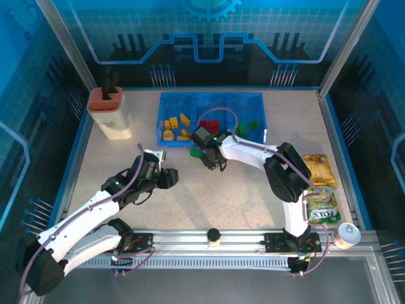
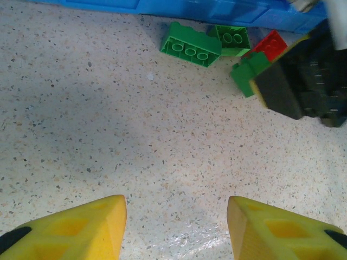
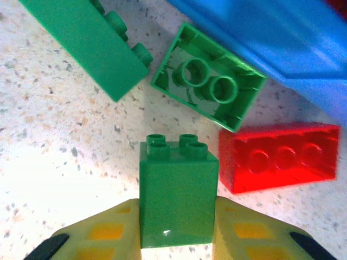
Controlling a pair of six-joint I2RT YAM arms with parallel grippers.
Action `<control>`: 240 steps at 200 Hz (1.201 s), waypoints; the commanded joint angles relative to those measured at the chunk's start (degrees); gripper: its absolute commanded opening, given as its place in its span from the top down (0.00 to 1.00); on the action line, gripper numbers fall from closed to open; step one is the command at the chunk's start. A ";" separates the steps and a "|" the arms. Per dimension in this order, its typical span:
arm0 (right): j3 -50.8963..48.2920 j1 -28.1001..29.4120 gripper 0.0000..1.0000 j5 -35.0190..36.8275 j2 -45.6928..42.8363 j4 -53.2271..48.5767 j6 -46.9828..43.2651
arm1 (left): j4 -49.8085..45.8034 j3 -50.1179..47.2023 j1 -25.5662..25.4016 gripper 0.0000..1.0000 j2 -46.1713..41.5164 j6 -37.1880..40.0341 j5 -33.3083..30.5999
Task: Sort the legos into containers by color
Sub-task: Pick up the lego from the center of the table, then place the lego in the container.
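Right wrist view: our right gripper (image 3: 177, 225) clamps green lego (image 3: 178, 195); red lego (image 3: 279, 157) just right, blue tray (image 3: 282, 38) edge far right. Our left gripper (image 2: 176, 219) gapes wide over bare table (image 2: 135, 135), open room ahead.

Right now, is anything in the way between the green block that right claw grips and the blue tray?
Yes. Ahead of the held green brick in the right gripper, an upside-down green brick and a red brick lie on the table before the tray wall. Lifting over them should clear both.
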 commanded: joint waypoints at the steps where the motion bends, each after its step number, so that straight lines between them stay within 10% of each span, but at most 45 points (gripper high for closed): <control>1: -1.51 -1.33 0.70 0.62 -8.55 0.41 1.01 | -0.76 -1.08 -0.40 0.47 -0.62 -0.09 -0.99; 125: -9.38 -18.54 0.69 -6.88 -23.86 2.81 2.01 | -0.02 -1.35 -0.36 0.47 -0.15 -0.43 -0.52; 240: 1.25 -25.91 0.67 -9.35 -9.87 4.35 1.72 | -0.23 -1.23 -0.56 0.47 0.32 -1.30 0.18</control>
